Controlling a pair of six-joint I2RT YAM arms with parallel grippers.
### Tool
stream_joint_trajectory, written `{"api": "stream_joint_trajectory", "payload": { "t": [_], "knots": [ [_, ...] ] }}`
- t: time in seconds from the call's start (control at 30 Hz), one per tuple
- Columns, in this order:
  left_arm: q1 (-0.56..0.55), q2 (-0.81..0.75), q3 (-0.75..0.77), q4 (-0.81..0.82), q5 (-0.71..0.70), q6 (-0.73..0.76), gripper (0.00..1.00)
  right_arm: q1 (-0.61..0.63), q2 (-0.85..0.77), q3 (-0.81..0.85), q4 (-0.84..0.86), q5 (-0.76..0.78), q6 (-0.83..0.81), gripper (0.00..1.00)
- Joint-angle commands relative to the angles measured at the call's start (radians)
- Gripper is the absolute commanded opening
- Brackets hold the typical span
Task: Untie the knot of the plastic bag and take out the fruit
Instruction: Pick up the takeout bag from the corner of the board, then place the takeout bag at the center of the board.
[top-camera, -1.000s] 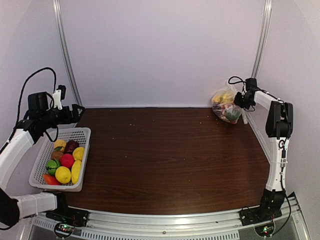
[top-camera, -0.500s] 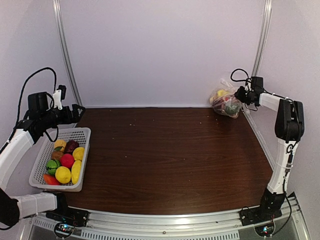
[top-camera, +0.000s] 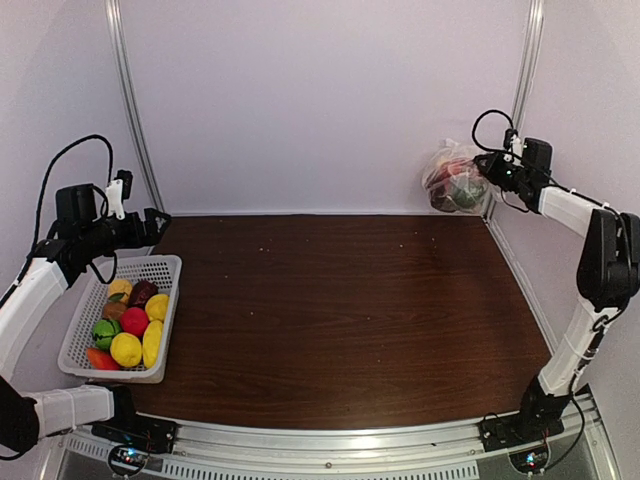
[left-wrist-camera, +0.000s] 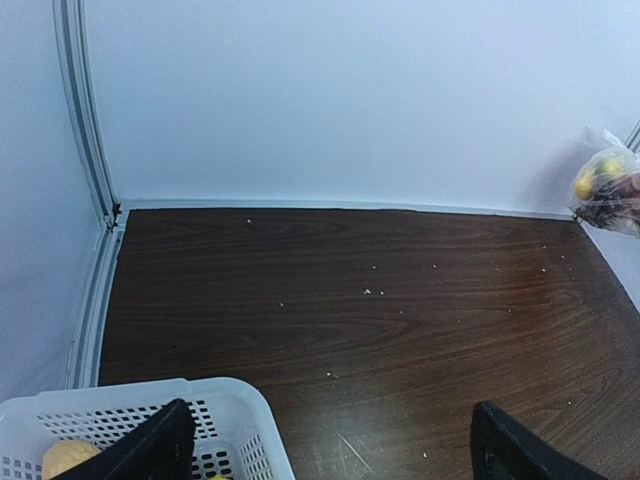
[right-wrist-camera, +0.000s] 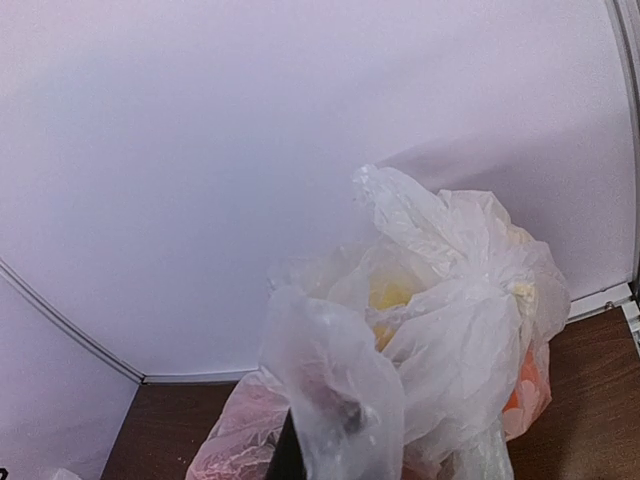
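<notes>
Clear thin plastic bag (top-camera: 443, 168), fruit (top-camera: 461, 189) enclosed: hung above the worktop's (top-camera: 340, 300) far right corner, pinched by the right claw (top-camera: 492, 170); left claw (left-wrist-camera: 330, 445) spread. Risk: film may be torn by hanging weight, fruit dropped.

Crinkly clear plastic bag (top-camera: 455, 180); glossy dark wood-grain table (top-camera: 340, 310).

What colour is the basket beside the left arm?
The basket is white with slotted sides, clearest in the top external view.
</notes>
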Motion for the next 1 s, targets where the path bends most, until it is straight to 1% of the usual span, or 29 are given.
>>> {"api": "stream_joint_trajectory", "payload": {
  "t": [0.0,0.17,0.3,0.4,0.53,0.7,0.87,0.97],
  "knots": [
    [0.011,-0.005,-0.007,0.017,0.016,-0.009,0.98,0.029,-0.146,-0.051,0.114,-0.062,-0.01,0.0],
    [0.011,0.0,-0.009,0.018,0.023,-0.014,0.98,0.099,-0.279,-0.08,-0.009,-0.051,-0.092,0.0],
    [0.011,0.011,-0.01,0.018,0.032,-0.016,0.98,0.238,-0.4,-0.13,-0.138,0.017,-0.203,0.0],
    [0.01,0.014,-0.013,0.023,0.038,-0.015,0.98,0.339,-0.484,-0.194,-0.197,0.053,-0.235,0.0],
    [0.01,0.006,-0.026,0.04,0.052,-0.017,0.98,0.489,-0.584,-0.3,-0.206,0.093,-0.231,0.0],
    [0.007,0.007,-0.034,0.055,0.078,-0.016,0.97,0.691,-0.656,-0.43,-0.192,0.158,-0.199,0.0],
    [-0.018,0.001,-0.042,0.069,0.084,-0.002,0.97,0.868,-0.67,-0.507,-0.158,0.226,-0.161,0.0],
    [-0.068,0.0,-0.044,0.068,0.077,0.012,0.96,0.959,-0.658,-0.532,-0.115,0.263,-0.148,0.0]
  ]
}}
